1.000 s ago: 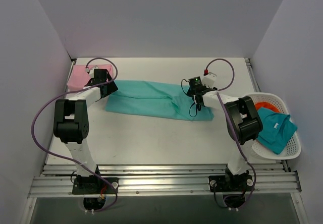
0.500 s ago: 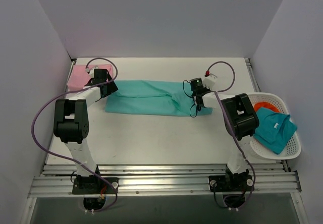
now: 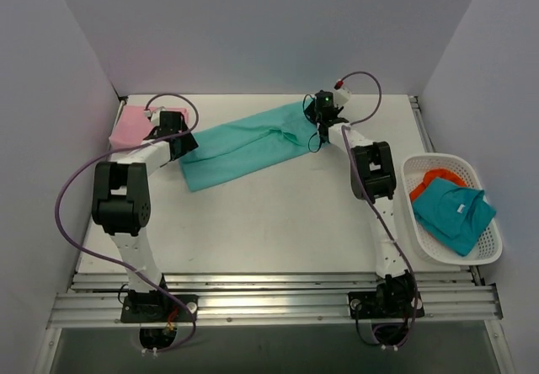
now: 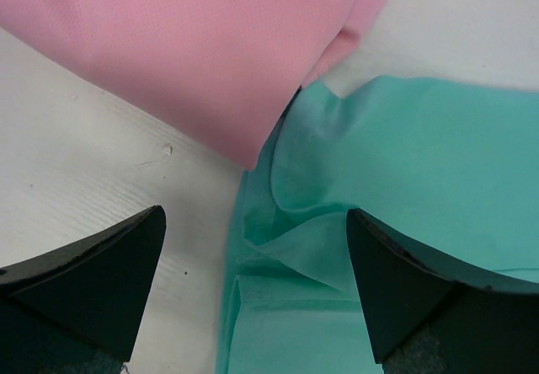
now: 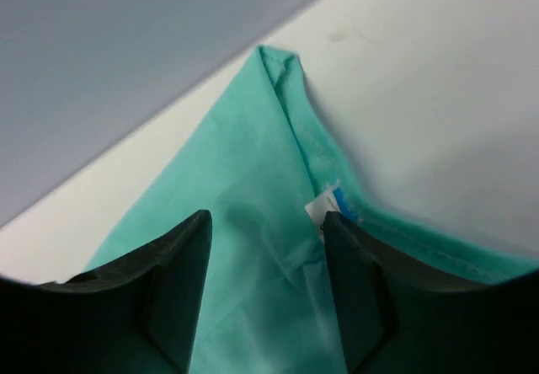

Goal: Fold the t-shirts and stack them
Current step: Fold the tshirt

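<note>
The right end of the green t-shirt [image 3: 244, 145] has swung toward the back of the tabletop [image 3: 269, 222]. A moment ago the shirt lay almost straight across. Now it lies slanted, low on the left and high on the right.

At the far left sits the pink t-shirt [image 3: 130, 125], in the back corner. Its edge touches the green one. Just beside it, the left gripper [image 4: 253, 290] hangs over the left end of the green shirt. Its fingers are spread wide and pinch nothing. That end has stayed put.

Further right, the right gripper [image 5: 268, 290] is at the high end of the shirt. Its fingers are apart over the cloth, right by the small white label [image 5: 324, 205]. So it looks like this arm pulled the shirt round.

At the far right is a white basket [image 3: 488, 252] with more clothes in it.

I think the shirt is being turned or stretched flat for more folding. It is already folded lengthwise, but nothing is stacked.
</note>
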### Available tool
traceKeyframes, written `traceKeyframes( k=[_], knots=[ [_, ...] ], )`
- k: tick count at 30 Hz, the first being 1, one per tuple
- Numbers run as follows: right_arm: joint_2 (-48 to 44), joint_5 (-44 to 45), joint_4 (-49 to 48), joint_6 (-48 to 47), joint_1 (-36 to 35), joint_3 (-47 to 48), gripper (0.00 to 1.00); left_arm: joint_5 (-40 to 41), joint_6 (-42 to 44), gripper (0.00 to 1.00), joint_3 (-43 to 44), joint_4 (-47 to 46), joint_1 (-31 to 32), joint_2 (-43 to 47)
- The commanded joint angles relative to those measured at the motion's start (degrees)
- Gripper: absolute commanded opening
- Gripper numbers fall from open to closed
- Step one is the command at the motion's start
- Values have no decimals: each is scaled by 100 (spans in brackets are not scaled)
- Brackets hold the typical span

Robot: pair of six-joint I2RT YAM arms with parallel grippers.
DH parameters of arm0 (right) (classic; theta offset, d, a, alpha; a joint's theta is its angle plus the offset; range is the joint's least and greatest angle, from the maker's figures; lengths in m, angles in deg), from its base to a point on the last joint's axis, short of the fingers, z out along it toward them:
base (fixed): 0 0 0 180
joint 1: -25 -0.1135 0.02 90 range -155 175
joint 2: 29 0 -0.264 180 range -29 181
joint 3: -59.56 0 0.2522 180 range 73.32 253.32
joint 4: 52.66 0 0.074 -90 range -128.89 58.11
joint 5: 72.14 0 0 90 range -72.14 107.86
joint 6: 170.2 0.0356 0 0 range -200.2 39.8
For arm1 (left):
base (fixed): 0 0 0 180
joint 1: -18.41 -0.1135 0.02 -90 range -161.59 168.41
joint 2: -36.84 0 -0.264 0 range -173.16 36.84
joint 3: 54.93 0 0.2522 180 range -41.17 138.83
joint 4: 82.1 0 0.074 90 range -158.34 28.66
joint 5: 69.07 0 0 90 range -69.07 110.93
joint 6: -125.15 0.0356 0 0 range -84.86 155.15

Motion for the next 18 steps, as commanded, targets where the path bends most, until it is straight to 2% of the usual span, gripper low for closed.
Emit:
traceKeyframes(
  k=[1,2,4,6,8,9,11,12,15,16,18],
  knots=[
    [770,-811,-220,-94,152,1043,57,167,-24,98,322,102,76,-98],
    [929,-1013,-518,-181,187,1594,99,176,-16,98,323,102,85,-98],
    [1089,-1234,-574,-348,187,1977,100,211,11,98,279,50,120,-45],
    [493,-1069,-749,-629,187,1533,100,202,28,98,209,-73,120,8],
    [-287,-858,-1476,-788,187,568,100,220,28,98,77,-161,129,122],
    [-1188,-726,-1732,-849,196,-551,100,220,37,98,33,-257,129,148],
    [-2463,-225,-2103,-982,196,-1463,100,272,46,98,-64,-319,138,288],
    [-2819,-58,-2095,-1034,187,-2146,100,299,55,98,-90,-337,138,341],
    [-4173,601,-1350,-982,82,-3106,100,290,55,97,-178,-407,164,719],
    [-4498,1011,-913,-712,-119,-3363,100,281,37,97,-205,-408,173,937],
    [-5325,1383,-654,-482,-479,-3899,100,220,-7,97,-257,-329,199,1167]
  ],
)
